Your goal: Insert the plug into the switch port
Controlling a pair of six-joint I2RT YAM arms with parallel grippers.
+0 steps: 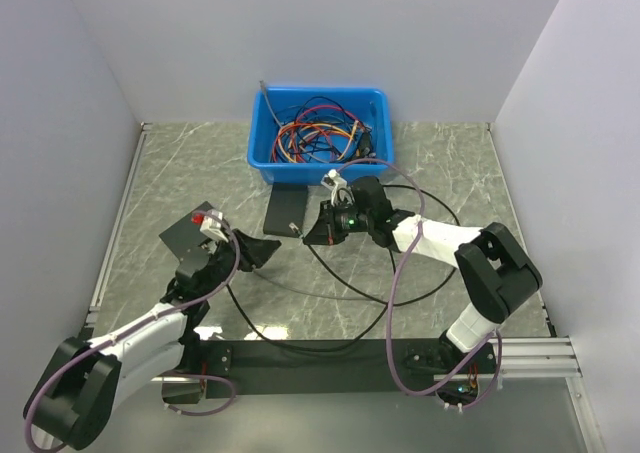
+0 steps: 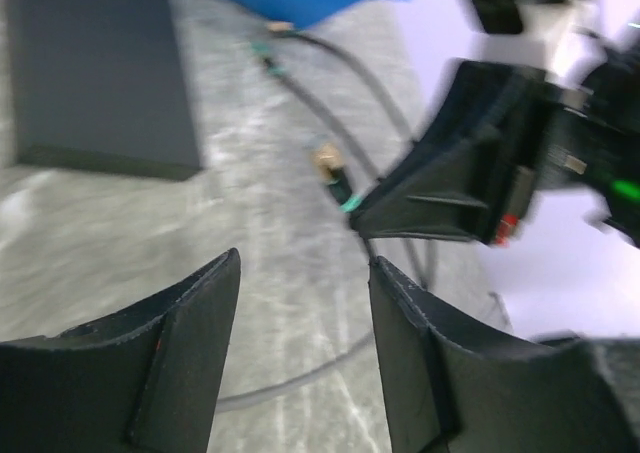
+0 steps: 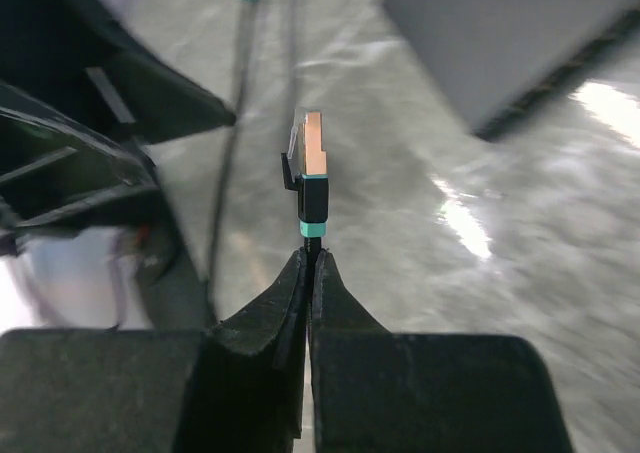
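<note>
Spreading under everything is the table [image 1: 440, 173], with the bin [image 1: 300, 176] of tangled leads sitting at its far side and the switch [image 1: 287, 211], a flat dark box, lying just in front of the bin. The right gripper [image 1: 318, 231] is hovering just beside the switch's right edge, and its wrist view is showing the jaws pressed together on the cable [image 2: 385, 98] right behind the plug's teal boot, so the plug [image 3: 312, 168] is standing clear of the fingertips, apart from the switch and pointing past its near corner. The left gripper [image 2: 305, 303] is moving well above the table with its jaws apart and nothing between them, near the plug and well short of the switch. The port itself is not showing in any view, so I cannot tell which face it is on. Judging by its look, the plug is handling as a light, hard plastic piece with a thin latch tab that is likely fragile, while the cable behind it is soft and likely to bend under a push. Gripping on the boot or the plug body itself is probably giving a stiffer hold than the cable alone, and the loose switch may be sliding unless something is bracing it.
</note>
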